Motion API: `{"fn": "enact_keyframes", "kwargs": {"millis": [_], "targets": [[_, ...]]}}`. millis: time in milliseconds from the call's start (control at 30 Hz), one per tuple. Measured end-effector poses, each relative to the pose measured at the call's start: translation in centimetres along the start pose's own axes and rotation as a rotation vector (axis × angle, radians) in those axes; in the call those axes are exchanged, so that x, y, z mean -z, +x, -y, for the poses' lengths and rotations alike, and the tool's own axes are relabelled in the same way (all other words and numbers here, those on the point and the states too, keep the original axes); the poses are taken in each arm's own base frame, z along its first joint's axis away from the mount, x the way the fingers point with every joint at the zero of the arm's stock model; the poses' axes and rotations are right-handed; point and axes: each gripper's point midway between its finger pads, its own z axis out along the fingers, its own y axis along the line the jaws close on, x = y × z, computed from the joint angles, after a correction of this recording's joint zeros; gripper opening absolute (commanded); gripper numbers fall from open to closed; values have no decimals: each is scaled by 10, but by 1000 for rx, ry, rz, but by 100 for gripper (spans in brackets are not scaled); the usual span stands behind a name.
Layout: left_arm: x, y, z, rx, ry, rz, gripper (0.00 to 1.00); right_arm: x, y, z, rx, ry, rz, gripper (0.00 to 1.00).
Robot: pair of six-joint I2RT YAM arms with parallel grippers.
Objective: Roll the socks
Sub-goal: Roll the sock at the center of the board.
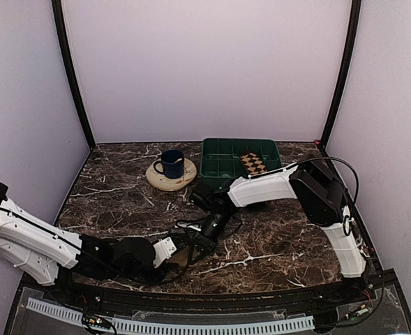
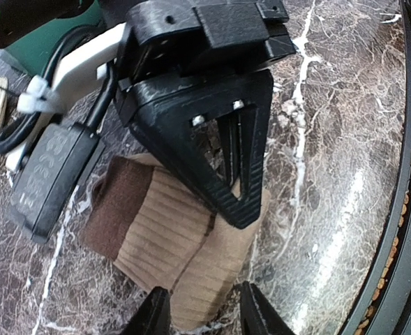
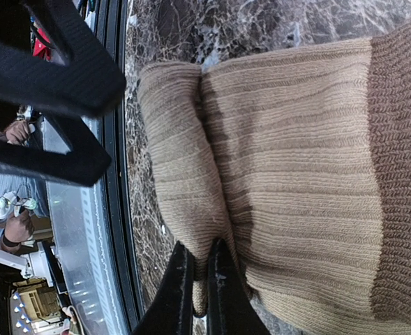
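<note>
Tan sock [image 2: 184, 237] lies part-rolled on the marble table [image 2: 331, 139] near its front edge, between both arms; argyle sock [image 1: 252, 163] sits apart in the green bin [image 1: 222, 142] at the far side. Right gripper [image 3: 199, 276] clenched, tips pressed into the fold crease, presumably to pin the roll against springing open. Left gripper [image 2: 205, 317] reaches, part open, for the sock's folded end, seemingly to carry the roll onward
</note>
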Motion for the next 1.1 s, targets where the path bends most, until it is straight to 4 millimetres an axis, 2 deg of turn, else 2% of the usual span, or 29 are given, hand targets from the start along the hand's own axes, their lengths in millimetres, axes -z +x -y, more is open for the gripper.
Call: {"fn": "enact_keyframes", "kwargs": {"millis": [267, 633, 800, 933, 1100], "targets": [[-8, -6, 7, -64, 14, -14, 39, 0, 2, -1, -10, -3, -7, 2], [-20, 8, 14, -126, 30, -76, 38, 2, 5, -1, -17, -6, -17, 2], [-24, 5, 16, -142, 31, -81, 37, 1, 6, -1, -21, -8, -22, 2], [-26, 5, 18, -154, 34, -88, 29, 1, 6, -1, -22, -10, -24, 2], [-29, 9, 20, -170, 41, -106, 15, 2, 6, -1, -25, -13, -26, 2]]}}
